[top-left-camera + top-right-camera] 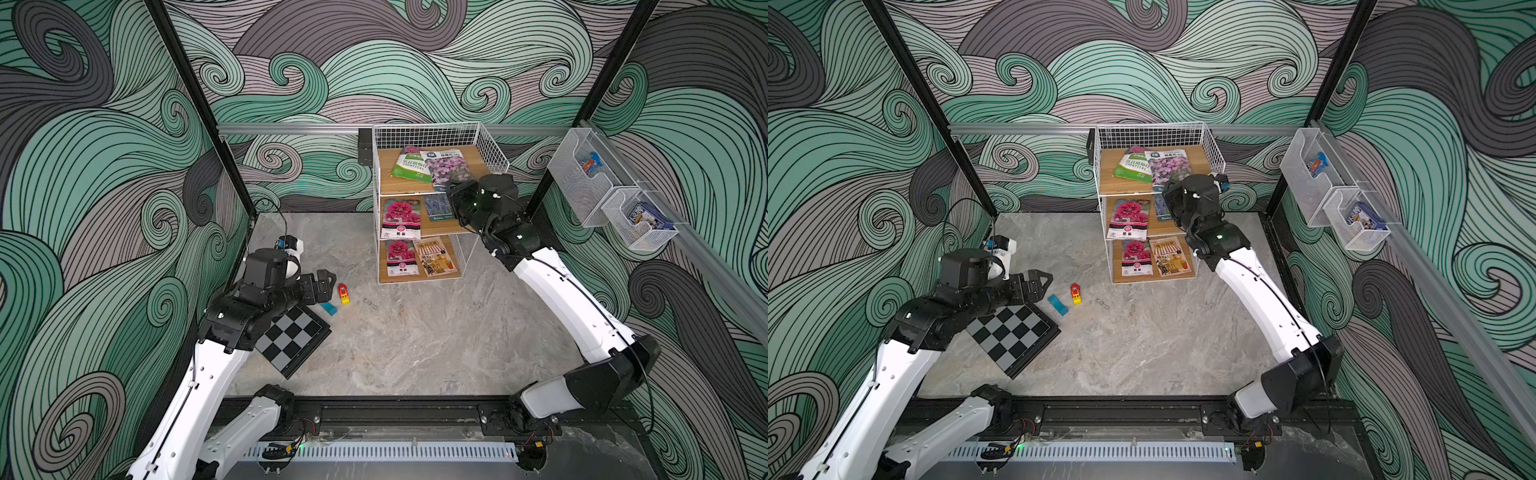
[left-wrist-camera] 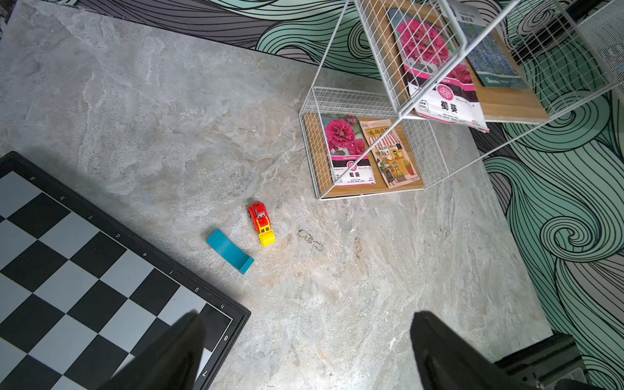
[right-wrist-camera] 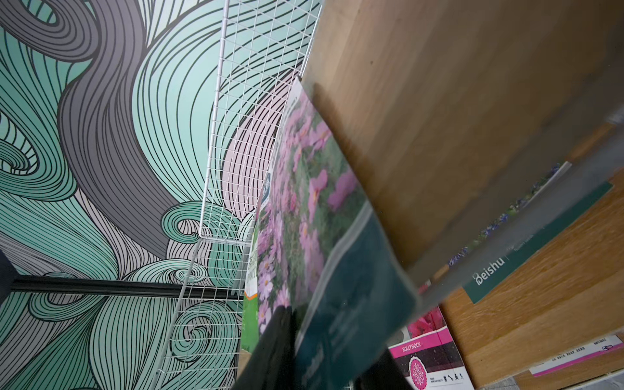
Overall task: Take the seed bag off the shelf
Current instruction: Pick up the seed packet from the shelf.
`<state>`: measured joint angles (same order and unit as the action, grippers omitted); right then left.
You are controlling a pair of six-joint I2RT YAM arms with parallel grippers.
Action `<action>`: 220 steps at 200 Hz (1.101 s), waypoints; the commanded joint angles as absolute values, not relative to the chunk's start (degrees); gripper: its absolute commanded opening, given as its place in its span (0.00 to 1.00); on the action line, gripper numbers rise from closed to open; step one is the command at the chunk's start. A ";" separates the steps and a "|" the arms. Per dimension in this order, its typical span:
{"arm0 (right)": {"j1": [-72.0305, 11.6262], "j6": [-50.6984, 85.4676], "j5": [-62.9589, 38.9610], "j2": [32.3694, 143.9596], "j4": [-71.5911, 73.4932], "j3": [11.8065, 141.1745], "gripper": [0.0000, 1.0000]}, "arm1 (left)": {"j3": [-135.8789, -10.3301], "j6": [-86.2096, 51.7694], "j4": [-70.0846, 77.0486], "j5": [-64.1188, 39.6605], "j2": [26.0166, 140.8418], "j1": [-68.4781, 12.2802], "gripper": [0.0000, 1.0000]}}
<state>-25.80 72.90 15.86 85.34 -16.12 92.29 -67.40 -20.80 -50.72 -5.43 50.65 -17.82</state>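
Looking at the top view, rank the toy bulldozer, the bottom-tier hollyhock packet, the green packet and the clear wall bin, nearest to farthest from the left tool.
From the left tool, in a top view:
1. Toy bulldozer, on the table just beside it.
2. Hollyhock packet, bottom tier of the shelf.
3. Green packet, top tier.
4. Clear wall bin, far side wall.

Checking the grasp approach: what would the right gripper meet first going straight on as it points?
The pink-flower seed bag, probably: its edge lies between the right gripper's jaws on the shelf.
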 commanded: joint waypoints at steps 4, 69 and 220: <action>-26.46 67.02 14.59 82.37 -16.39 92.20 0.11 | -67.19 -19.64 -52.11 -6.53 49.76 -17.97 0.99; -26.46 67.81 14.81 81.12 -15.54 91.05 0.48 | -66.80 -19.18 -52.90 -6.46 48.45 -17.92 0.99; -25.84 70.22 14.63 85.88 -11.66 94.54 0.35 | -65.03 -17.57 -54.29 -5.36 46.24 -17.91 0.99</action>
